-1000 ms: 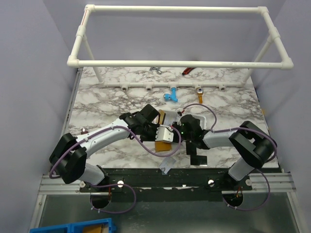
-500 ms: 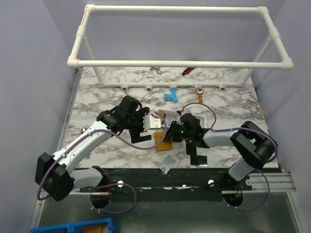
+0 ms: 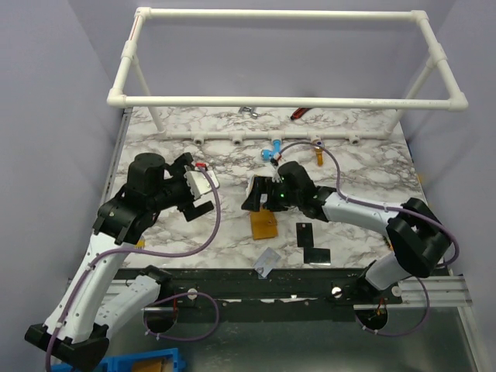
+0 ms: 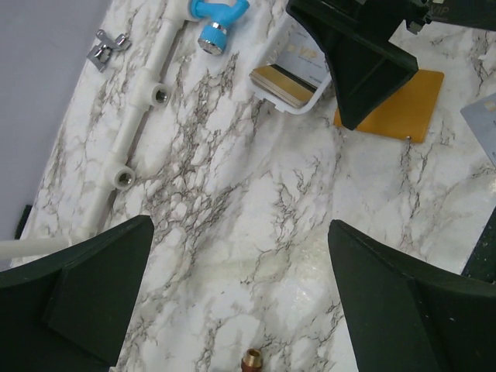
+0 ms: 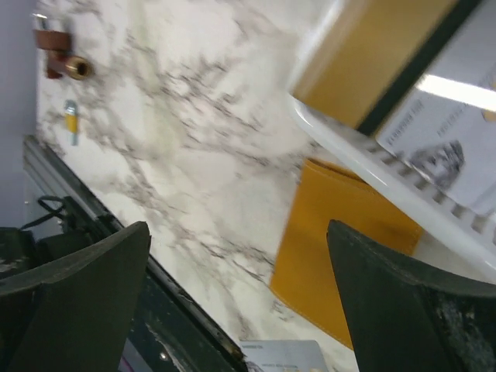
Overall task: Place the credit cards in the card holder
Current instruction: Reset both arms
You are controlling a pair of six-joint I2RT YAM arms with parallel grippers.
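The orange card holder lies flat on the marble, also seen in the left wrist view and under my right gripper. A silvery-white credit card rests by the table's near edge. Two black credit cards lie to the holder's right. A gold card sits in the white basket. My left gripper hangs open and empty, well left of the holder. My right gripper is open and empty just above the holder's far end.
The white mesh basket's rim borders the holder's far side. A blue fitting and a white PVC frame stand at the back. A small brass fitting lies below the left gripper. A black rail runs along the near edge.
Both grippers have opened. The left arm has lifted and swung back left, away from the holder. The right gripper has drawn back toward the basket; the holder lies free.
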